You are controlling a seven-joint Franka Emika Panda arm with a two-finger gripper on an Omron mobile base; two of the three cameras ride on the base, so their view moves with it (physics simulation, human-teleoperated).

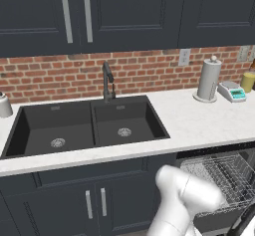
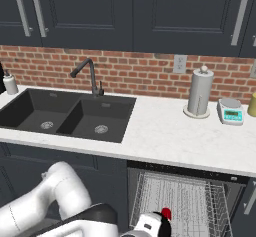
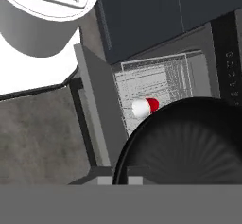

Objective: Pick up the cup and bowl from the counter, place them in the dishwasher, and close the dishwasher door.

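The glossy black bowl [image 3: 189, 142] looms close in the hand view's lower right, and my gripper [image 2: 156, 226] is shut on it, low over the dishwasher [image 2: 185, 206]. The silver wire rack [image 3: 151, 83] is pulled out. The small red cup [image 3: 144, 107] with its whitish top lies on its side in the rack, just beyond the bowl's rim; its red end [image 2: 166, 213] peeks above my hand. The dishwasher's door is down and mostly hidden beneath the rack. The black control strip [image 3: 229, 72] runs along the right edge. My fingertips show at the bottom of the hand view.
The white counter [image 1: 199, 120] holds a black double sink [image 1: 84, 125] with a faucet [image 1: 107, 83], a paper towel roll [image 1: 209, 78], a scale [image 1: 231, 90], a yellow jar [image 1: 248, 80] and a grey-white canister [image 1: 4, 105]. Dark cabinets flank the dishwasher.
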